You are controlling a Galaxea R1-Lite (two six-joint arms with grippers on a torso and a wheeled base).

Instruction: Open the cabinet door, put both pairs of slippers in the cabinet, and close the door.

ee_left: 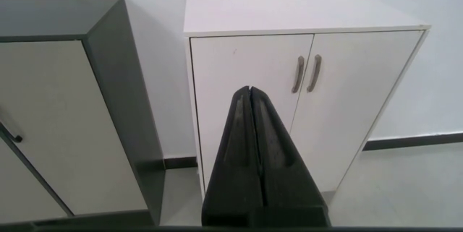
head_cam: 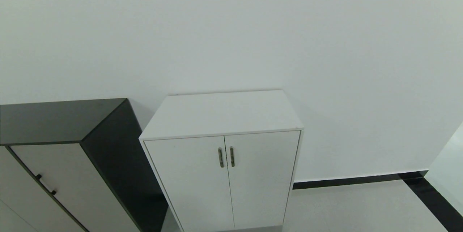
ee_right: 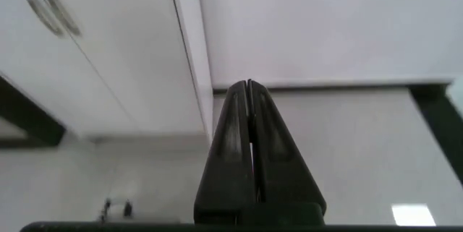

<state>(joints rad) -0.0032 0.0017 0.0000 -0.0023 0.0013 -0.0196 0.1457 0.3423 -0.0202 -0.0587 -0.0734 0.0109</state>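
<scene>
Cabinet doors (head_cam: 195,181) closed, handles (head_cam: 221,157) side by side; left gripper (ee_left: 251,93) and right gripper (ee_right: 249,86) each clamped together, holding nothing.

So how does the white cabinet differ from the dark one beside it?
The white cabinet is all white; the dark cabinet has a black top and side with a pale front. The white cabinet has two doors with grey handles paired at the middle; the dark cabinet's front shows one black handle. Both stand against the wall, doors shut.
</scene>
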